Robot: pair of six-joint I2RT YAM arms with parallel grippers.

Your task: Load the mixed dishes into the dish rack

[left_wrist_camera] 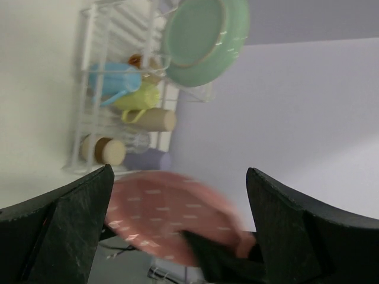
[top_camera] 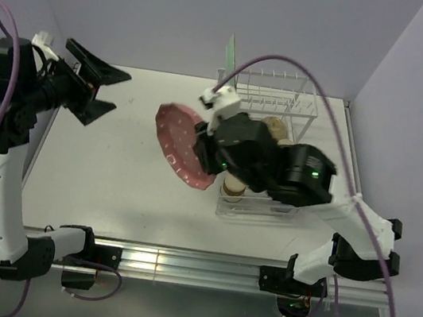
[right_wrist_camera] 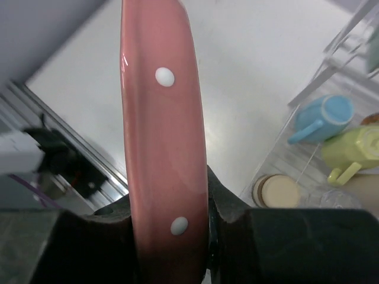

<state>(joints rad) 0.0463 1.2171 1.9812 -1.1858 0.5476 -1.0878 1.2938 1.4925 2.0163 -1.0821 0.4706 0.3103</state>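
My right gripper (top_camera: pixel 206 151) is shut on the pink dotted scalloped plate (top_camera: pixel 181 146) and holds it on edge above the table, just left of the white wire dish rack (top_camera: pixel 303 113). In the right wrist view the plate's rim (right_wrist_camera: pixel 164 136) is clamped between the two fingers. The mint-green plate (left_wrist_camera: pixel 204 38) stands among the rack's upright prongs. The blue cup (left_wrist_camera: pixel 112 80), yellow cup (left_wrist_camera: pixel 139 97), a tan cup (left_wrist_camera: pixel 155 119) and the clear glass (left_wrist_camera: pixel 133 141) lie in the lower basket. My left gripper (top_camera: pixel 96 89) is open and empty at the far left.
The lavender walls close in the back and right of the table. A metal rail (top_camera: pixel 178 264) runs along the near edge. The right arm's body (top_camera: pixel 289 175) hangs over the rack's front part.
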